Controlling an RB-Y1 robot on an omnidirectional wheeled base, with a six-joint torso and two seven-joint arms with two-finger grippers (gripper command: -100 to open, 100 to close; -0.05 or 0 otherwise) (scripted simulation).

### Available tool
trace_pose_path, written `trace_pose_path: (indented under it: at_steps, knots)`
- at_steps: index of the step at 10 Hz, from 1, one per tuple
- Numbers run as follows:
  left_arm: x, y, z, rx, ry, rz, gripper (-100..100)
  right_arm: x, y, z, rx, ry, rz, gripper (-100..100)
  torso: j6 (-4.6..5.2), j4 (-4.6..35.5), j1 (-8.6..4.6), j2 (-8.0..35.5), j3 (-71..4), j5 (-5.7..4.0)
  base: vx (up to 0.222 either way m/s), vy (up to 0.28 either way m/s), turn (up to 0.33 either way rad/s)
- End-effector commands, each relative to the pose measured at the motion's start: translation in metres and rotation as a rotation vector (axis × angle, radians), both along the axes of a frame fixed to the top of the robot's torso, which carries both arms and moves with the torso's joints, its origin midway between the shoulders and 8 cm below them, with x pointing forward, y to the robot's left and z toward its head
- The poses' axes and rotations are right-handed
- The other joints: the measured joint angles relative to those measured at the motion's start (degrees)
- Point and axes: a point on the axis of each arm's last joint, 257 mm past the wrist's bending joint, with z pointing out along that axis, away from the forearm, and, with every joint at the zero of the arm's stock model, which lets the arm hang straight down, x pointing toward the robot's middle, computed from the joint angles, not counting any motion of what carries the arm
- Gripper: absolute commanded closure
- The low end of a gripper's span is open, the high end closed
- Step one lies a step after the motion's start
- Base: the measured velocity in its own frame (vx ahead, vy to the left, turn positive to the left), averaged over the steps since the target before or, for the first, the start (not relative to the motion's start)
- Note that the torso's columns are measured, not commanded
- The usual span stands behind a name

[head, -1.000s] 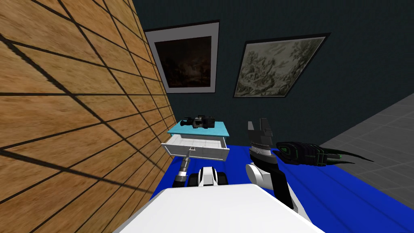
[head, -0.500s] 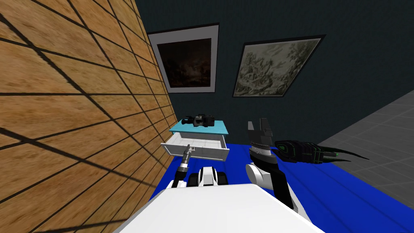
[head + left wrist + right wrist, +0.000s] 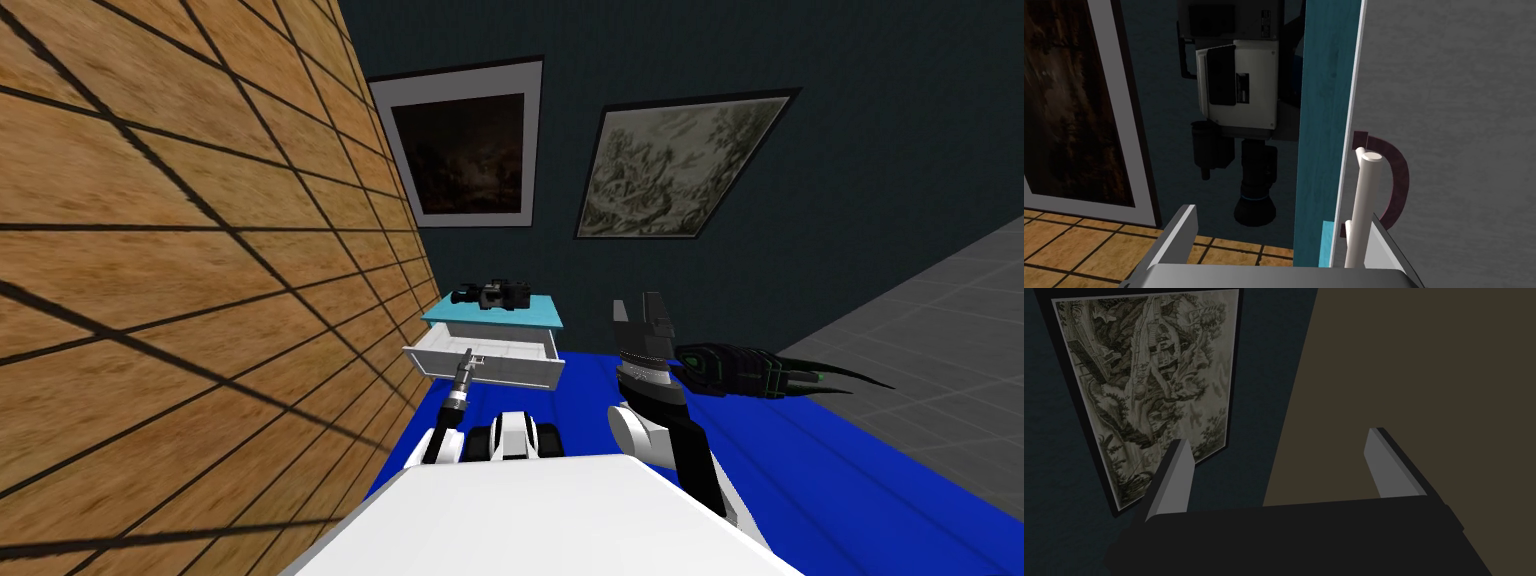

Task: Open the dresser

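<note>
**Spotter A:** Your left pincer (image 3: 470,362) is at the top drawer (image 3: 520,372) of the teal-topped dresser (image 3: 495,315), which stands against the wood-panelled wall (image 3: 200,250). The drawer already stands well out of the carcass.

**Spotter B:** Look closer, though. In the left wrist view your fingers (image 3: 1176,237) are spread wide. The white bar handle (image 3: 1366,200) sits just inside one of them, with nothing pressing it from the other side. I'd say it's hooked, not held.

**Spotter A:** So a pull that drifts sideways could let the bar slide off that blade, and you'd lose the drawer.

**Spotter B:** There's the opposite risk too. The drawer looks near the end of its travel. Haul hard and it may come off its runners, or drag the whole dresser forward.

**Spotter A:** Either jolt would shake the camcorder (image 3: 492,295) lying along the back edge of the dresser's top.

**Spotter B:** Your right pincer (image 3: 640,308) is raised to the right of the dresser and well apart from it. Its fingers are wide and empty, so I see no trouble there.
</note>
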Motion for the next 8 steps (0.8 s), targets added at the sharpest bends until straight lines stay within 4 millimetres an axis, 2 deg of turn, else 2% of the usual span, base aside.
trace_pose_path:
  at_steps: [1, 2, 3, 8]
  knots:
    - [0.020, -0.001, 0.021, -0.002, -0.020, -0.003, -100, 0.000, 0.000, 0.000, 0.000, 0.000, 0.000, 0, 0.02, 0.13, -0.06, 0.09, 0.03, -0.06, -0.069, -0.001, 0.006]
    - [0.011, -0.001, 0.006, 0.000, 0.012, -0.001, -100, 0.000, 0.000, 0.000, 0.000, 0.000, 0.000, 0, 0.01, 0.23, -0.08, 0.26, 0.13, -0.09, -0.025, 0.003, -0.005]
    - [0.011, -0.001, 0.003, 0.001, 0.021, 0.000, 0, 0.000, 0.000, 0.000, 0.000, 0.000, 0.000, 0, 0.02, 0.06, -0.05, 0.15, 0.10, -0.01, 0.000, 0.000, 0.000]
    - [0.007, 0.001, -0.007, 0.003, 0.046, 0.003, 0, 0.000, 0.000, 0.000, 0.000, 0.000, 0.000, 0, 0.08, -0.33, 0.11, -0.34, -0.17, 0.16, 0.000, 0.000, 0.000]
